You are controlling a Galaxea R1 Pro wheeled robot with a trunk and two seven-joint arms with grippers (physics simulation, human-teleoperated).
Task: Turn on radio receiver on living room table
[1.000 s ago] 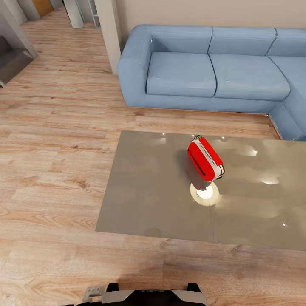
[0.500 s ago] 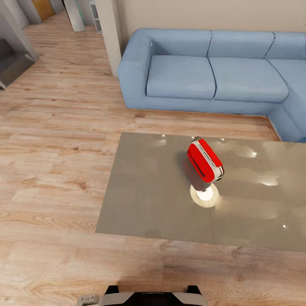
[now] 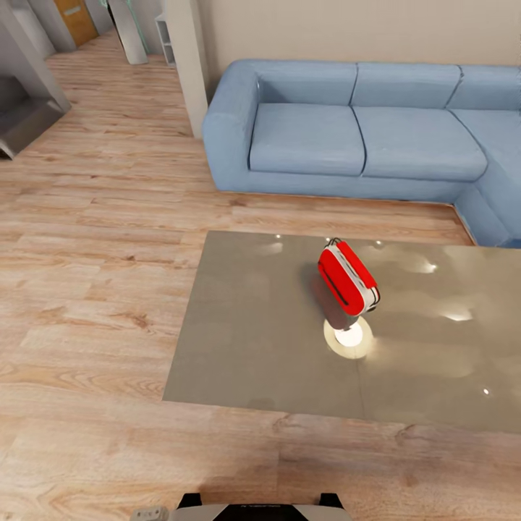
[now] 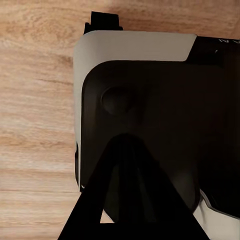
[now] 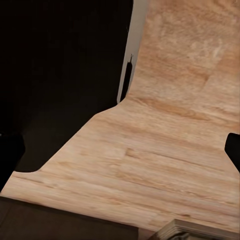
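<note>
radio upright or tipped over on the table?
Upright: the radio receiver stands on its base on the table, handle on top. On or off: cannot tell.

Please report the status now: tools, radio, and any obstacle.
Tools: state cannot be told from the wrist views. Radio receiver stands untouched on the table, near its middle. Wood floor lies between robot and table; blue sofa behind it.

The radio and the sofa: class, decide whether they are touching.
Apart. The head view shows the radio on the table, with bare floor before the sofa.
</note>
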